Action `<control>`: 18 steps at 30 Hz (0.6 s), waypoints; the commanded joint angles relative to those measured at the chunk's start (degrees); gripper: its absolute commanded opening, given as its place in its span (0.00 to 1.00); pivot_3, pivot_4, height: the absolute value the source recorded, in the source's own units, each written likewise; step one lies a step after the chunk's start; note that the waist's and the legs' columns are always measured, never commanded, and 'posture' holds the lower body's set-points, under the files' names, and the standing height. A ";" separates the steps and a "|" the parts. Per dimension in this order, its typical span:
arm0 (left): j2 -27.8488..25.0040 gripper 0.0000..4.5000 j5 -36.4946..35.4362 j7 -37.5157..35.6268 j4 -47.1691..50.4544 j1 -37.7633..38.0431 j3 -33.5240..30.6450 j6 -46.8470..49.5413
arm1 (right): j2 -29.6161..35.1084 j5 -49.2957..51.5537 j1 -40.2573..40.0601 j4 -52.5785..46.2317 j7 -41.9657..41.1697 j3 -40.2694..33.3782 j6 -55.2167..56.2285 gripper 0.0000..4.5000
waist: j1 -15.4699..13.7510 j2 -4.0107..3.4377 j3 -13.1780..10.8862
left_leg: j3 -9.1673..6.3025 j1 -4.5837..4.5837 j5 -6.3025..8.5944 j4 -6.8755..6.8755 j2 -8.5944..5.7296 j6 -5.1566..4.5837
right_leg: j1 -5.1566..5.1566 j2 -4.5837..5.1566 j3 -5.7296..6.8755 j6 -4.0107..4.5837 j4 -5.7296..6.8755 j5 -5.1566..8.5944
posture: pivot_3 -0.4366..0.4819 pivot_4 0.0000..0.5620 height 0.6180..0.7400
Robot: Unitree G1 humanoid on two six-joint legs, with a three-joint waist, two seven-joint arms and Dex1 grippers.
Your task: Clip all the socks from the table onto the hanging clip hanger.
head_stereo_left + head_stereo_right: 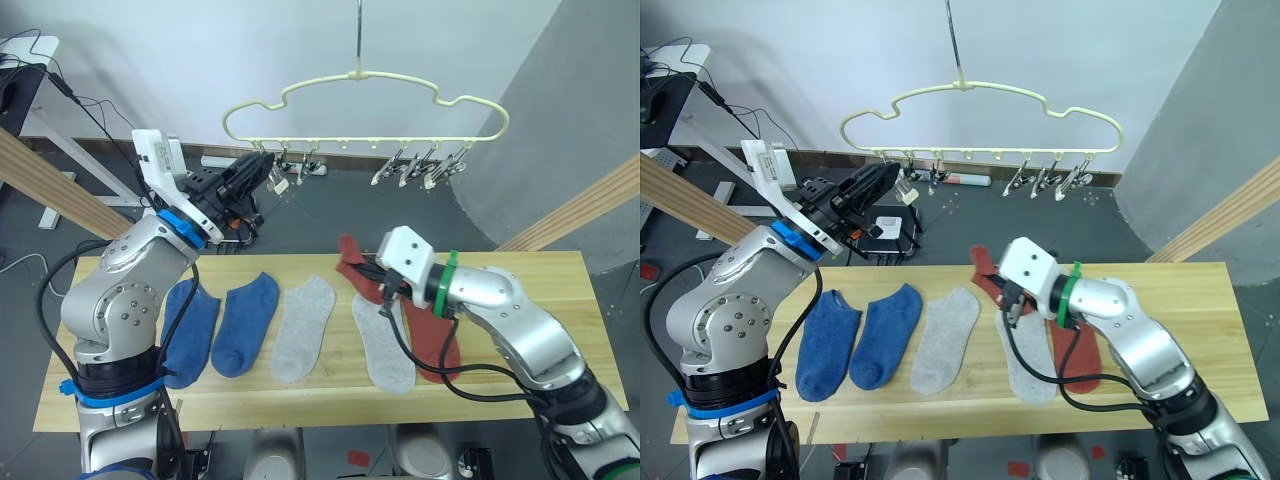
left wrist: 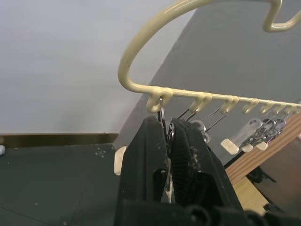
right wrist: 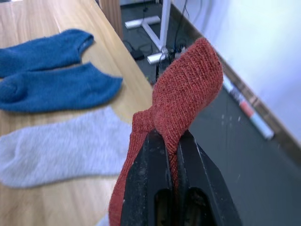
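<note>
While the right gripper (image 3: 171, 155) pinches one rust-red sock (image 3: 181, 101) by its cuff end, nothing hangs on the clip hanger (image 1: 365, 78) yet.

Rust-red sock in hand: its cuff is lifted off the table (image 1: 540, 270), folded over between the pressed-together fingers; the rest hangs below them.
Second rust-red sock (image 1: 432, 345): flat on the table under the right forearm, just beside a grey one.
Other socks: two blue socks (image 1: 215, 322) side by side at the robot's left, two light grey socks (image 1: 305, 328) between them and the red pair, all lying flat.
Clip hanger: hangs by its long hook above the table's far edge, six metal clips along its lower bar.
Left gripper (image 2: 168, 155): raised to the hanger's left end, fingers squeezed on the end clip (image 2: 163, 123).
Step in hand, as I judge it: carrying the red sock up to that clip.
Doing it well: keep the clip squeezed and steady so the hanger doesn't swing; bring the cuff edge up between the clip's jaws, deep enough to bite, then release the clip before letting go of the sock.
</note>
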State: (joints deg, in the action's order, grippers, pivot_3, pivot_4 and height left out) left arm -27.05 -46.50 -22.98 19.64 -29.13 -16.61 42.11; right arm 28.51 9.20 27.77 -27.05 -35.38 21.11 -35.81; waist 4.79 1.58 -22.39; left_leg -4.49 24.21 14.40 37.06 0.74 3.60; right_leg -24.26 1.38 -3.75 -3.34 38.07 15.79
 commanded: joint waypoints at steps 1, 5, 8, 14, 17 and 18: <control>-0.17 0.02 -1.63 0.32 2.38 -0.85 -0.54 -0.23 | -2.27 -2.80 2.09 1.03 1.27 1.82 1.00 0.00 | 0.00 0.00 0.00 | -0.02 0.00 0.00 0.00 0.00 0.00 | -0.02 -0.01 0.01 0.01 0.03 0.00 | 0.31 0.71 1.00; -0.29 0.02 -2.19 0.40 3.20 -0.48 -0.28 0.02 | -3.97 -4.89 3.84 2.63 1.25 3.16 1.24 0.00 | -0.07 0.00 0.00 | -0.04 0.05 -0.01 0.03 -0.02 -0.01 | -0.02 0.03 0.03 0.01 0.03 0.00 | 0.31 0.71 1.00; -0.38 0.02 -2.63 0.41 3.28 -0.34 -0.18 0.22 | -5.54 -4.86 6.42 4.02 0.16 3.41 0.75 0.00 | 0.05 0.00 0.00 | -0.02 0.06 -0.01 0.02 -0.01 -0.01 | -0.05 0.03 0.02 0.01 0.04 -0.01 | 0.31 0.71 1.00; 0.06 0.02 -3.22 0.56 3.47 -0.32 0.36 0.54 | -7.23 -5.46 12.37 11.18 -2.83 3.47 2.39 0.00 | 0.13 0.01 0.00 | -0.03 0.08 0.00 0.03 0.00 -0.03 | -0.09 0.01 0.03 0.03 0.09 -0.02 | 0.30 0.71 1.00; 0.36 0.02 -3.39 0.99 3.59 -0.42 0.52 0.55 | -8.23 -5.83 13.82 13.32 -3.41 3.66 2.95 0.00 | 0.12 0.01 0.00 | -0.04 0.11 0.01 0.07 0.00 -0.06 | -0.09 0.03 0.05 0.03 0.08 -0.02 | 0.30 0.71 1.00; 0.43 0.02 -3.42 1.10 3.62 -0.45 0.54 0.54 | -8.37 -6.01 14.01 13.68 -3.61 3.77 3.18 0.00 | 0.13 0.01 0.00 | -0.04 0.13 0.01 0.07 0.00 -0.05 | -0.10 0.03 0.05 0.03 0.07 -0.02 | 0.30 0.71 1.00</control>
State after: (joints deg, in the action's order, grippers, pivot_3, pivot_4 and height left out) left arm -26.70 -48.58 -21.85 19.91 -29.19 -15.92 43.31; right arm 20.68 3.41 41.37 -12.17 -38.03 24.45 -34.09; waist 4.92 1.59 -22.39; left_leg -4.52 24.35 14.41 37.12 0.75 3.55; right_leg -24.38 1.41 -3.69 -3.31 38.15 15.77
